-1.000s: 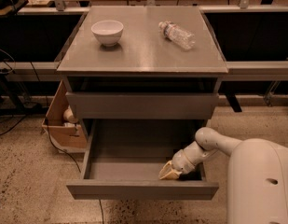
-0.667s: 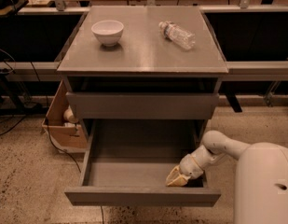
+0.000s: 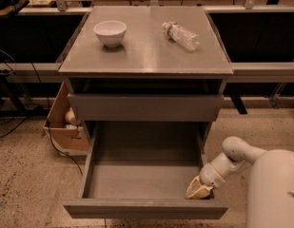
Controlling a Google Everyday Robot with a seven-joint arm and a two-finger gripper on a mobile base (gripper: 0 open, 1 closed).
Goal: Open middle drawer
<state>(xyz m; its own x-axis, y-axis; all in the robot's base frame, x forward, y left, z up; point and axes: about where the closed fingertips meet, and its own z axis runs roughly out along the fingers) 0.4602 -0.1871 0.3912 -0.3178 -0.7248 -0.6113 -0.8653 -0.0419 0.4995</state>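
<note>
"Down low at the cabinet, where was your claw?"

"My claw (image 3: 200, 189) was inside the middle drawer (image 3: 137, 209). It was tucked in the right front corner, just behind the front wall. My arm came in from the right side."

"Was it open or squeezed tight?"

"It was squeezed tight. It looked like one pale lump against the grey."

"And the drawer?"

"It stood far out from under the top drawer (image 3: 145, 107). I could see most of its floor, and nothing lay in it but my claw. I think the job was nearly done, maybe all done."

"So what was the good way to finish?"

"I thought the best way was to pull straight back, slow and even. My claw sat at one corner, not the middle. A pull from a corner can twist a drawer and make it stick. So the pull had to run in line with the side walls. The claw had to sit low against the front wall, so it would not slip over the top."

"What could go wrong?"

"A pull too far might make the drawer hit its stop with a bump. That could shake the cabinet top (image 3: 146, 56). The water bottle (image 3: 181, 35) lay on its side up there, so it could roll. The white bowl (image 3: 110, 33) sat up there too. After the pull, I thought the claw should lift straight up and out, so it would not push the drawer shut."
</note>
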